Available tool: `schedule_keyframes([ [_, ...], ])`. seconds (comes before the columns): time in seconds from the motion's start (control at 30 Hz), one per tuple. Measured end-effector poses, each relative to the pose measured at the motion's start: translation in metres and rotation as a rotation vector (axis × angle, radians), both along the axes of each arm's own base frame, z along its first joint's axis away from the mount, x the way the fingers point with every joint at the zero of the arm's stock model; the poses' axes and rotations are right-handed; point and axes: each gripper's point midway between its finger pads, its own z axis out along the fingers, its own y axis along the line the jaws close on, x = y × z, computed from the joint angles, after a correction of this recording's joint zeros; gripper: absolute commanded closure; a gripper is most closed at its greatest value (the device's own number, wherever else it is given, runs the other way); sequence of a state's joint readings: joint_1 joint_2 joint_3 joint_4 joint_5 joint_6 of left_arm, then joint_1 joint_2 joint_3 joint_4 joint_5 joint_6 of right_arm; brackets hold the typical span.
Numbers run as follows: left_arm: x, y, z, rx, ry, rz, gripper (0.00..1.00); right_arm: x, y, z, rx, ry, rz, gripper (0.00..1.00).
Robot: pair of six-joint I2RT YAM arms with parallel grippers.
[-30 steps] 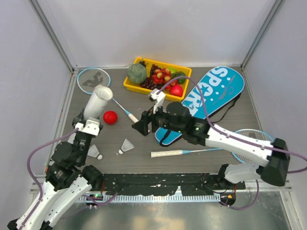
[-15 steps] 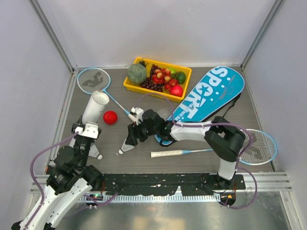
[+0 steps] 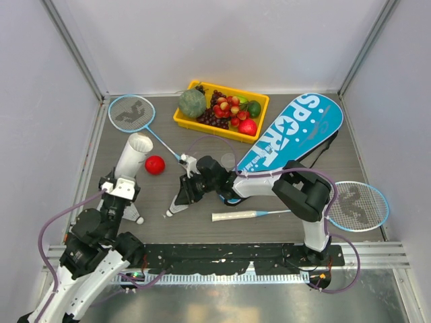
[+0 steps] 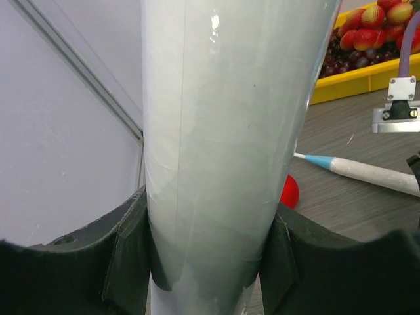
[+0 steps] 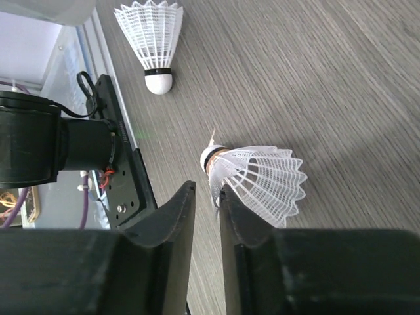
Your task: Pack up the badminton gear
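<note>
My left gripper [image 3: 120, 187] [image 4: 210, 216] is shut on the lower end of the white tube [image 3: 135, 153] [image 4: 223, 131], which tilts up and away with its open mouth at the top. My right gripper [image 3: 183, 195] [image 5: 207, 190] is low over the table at a white shuttlecock [image 3: 176, 205] [image 5: 262, 180] lying on its side. Its jaws have closed to a thin slit, with the near edge of the skirt in it. A second shuttlecock [image 3: 135, 215] [image 5: 152, 36] lies by the left arm. One racket [image 3: 131, 112] lies back left, another [image 3: 357, 205] at the right. The blue SPORT bag [image 3: 289, 134] lies back right.
A red ball [image 3: 155, 165] [image 4: 289, 191] sits just right of the tube. The yellow fruit tray [image 3: 177, 121] [image 4: 354, 82] stands at the back centre. The left racket's white handle [image 4: 367, 174] runs toward the right arm. Grey walls close in both sides.
The right arm swung left and came down onto the shuttlecock, and its jaws went from wide to nearly together. The left arm drew the tube slightly nearer.
</note>
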State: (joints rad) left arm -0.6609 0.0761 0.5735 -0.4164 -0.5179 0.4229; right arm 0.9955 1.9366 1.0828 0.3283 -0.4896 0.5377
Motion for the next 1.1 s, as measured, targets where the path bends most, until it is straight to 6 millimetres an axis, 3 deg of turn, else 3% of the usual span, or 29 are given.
schedule_keyframes([
  [0.1, -0.001, -0.001, -0.004, 0.009, 0.016, -0.006, 0.60, -0.001, 0.002, 0.004, 0.017, 0.002, 0.005, 0.95],
  [0.33, -0.003, -0.002, -0.007, 0.006, 0.034, -0.019, 0.60, 0.003, 0.001, 0.010, 0.033, 0.007, -0.002, 0.95],
  [0.5, -0.005, -0.004, -0.006, 0.009, 0.041, -0.038, 0.60, 0.010, -0.013, 0.048, 0.065, -0.040, -0.028, 0.95],
  [0.6, -0.008, -0.004, 0.000, 0.006, 0.035, -0.054, 0.61, 0.017, -0.026, 0.097, 0.117, -0.137, -0.062, 0.95],
  [0.83, -0.013, -0.014, 0.001, 0.025, 0.054, -0.126, 0.61, 0.028, -0.079, 0.240, 0.248, -0.484, -0.202, 0.95],
  [1.0, -0.014, -0.031, -0.015, 0.082, 0.118, -0.215, 0.61, 0.021, -0.128, 0.335, 0.322, -0.709, -0.299, 0.95],
  [1.1, -0.016, -0.041, -0.017, 0.101, 0.124, -0.271, 0.61, 0.009, -0.150, 0.378, 0.383, -0.794, -0.317, 0.95],
])
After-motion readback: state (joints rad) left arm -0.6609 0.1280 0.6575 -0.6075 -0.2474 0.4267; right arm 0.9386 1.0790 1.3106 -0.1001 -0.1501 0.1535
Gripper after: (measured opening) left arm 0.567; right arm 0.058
